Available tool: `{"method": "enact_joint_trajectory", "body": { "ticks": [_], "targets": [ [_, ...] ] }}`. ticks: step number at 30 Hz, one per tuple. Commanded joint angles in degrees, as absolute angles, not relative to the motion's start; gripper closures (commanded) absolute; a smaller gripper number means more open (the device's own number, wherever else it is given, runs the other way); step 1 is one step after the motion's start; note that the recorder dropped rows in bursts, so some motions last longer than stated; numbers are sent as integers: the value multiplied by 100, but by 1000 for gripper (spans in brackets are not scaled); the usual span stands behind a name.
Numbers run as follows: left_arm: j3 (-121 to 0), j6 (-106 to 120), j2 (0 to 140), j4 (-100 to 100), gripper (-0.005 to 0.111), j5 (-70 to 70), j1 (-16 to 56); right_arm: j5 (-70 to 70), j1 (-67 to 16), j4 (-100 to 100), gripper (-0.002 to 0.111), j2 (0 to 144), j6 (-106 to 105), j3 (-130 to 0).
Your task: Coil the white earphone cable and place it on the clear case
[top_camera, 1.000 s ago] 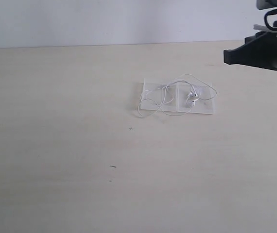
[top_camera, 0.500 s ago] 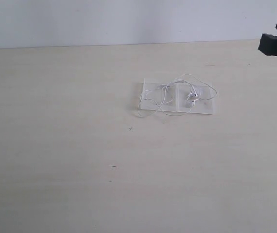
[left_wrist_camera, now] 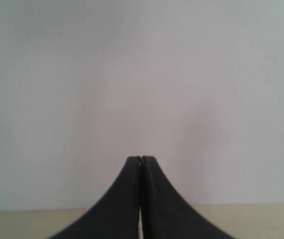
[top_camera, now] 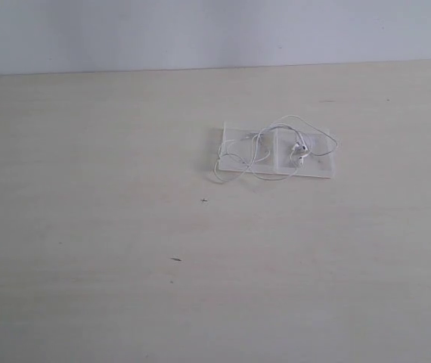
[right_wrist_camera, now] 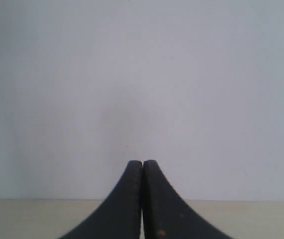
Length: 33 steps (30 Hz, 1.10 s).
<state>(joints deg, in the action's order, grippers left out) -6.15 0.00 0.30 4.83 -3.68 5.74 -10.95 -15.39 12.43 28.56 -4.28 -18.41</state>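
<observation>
Jaws, left gripper (left_wrist_camera: 141, 159): clenched, the two dark fingers pressed together along their full visible length, with nothing between them. Jaws, right gripper (right_wrist_camera: 142, 162): likewise clenched and holding nothing, with only a hairline seam between the fingers.

The earphone cable (top_camera: 259, 148) lies in loose, irregular loops on the clear case (top_camera: 320, 169). It is not a tight coil. Most of the wire rests on the case surface. One loop runs past the case's top edge in the exterior view, and another runs over the bottom-left corner onto the table (top_camera: 125, 227). The earbuds (top_camera: 300, 152) sit together on the right half of the case, touching or nearly touching each other. The plug and the inline piece are too small to identify.

The case lies flat on the table, right of centre in the exterior view, with its long side running left to right. Its two square halves sit side by side, divided by a faint line.

The table is a pale, wood-toned surface. Two small dark marks appear on it: one (top_camera: 204, 200) near the case's lower-left corner and one (top_camera: 175, 259) farther toward the camera. Both are clear of the case and the cable. A plain light wall (top_camera: 200, 34) stands behind the table.

Each wrist view shows the wall and a narrow strip of table beyond the fingertips.
</observation>
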Motion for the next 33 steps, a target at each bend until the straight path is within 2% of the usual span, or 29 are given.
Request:
{"method": "enact_joint_trajectory", "body": {
  "ticks": [1, 11, 19, 33],
  "targets": [
    [-444, 100, 0, 517, 107, 72, 570, -596, -1532, 1157, 108, 2068, -425, -1808],
    [0, -39, 0, 517, 107, -100, 570, 504, -1532, 1209, 108, 571, -435, -1808],
    [0, -155, 0, 540, 107, 727, 570, 1206, -1532, 1368, 108, 0, -435, -1808],
    [0, -344, 0, 561, 107, 865, 570, 866, -1532, 1980, 108, 0, -435, -1058]
  ]
}}
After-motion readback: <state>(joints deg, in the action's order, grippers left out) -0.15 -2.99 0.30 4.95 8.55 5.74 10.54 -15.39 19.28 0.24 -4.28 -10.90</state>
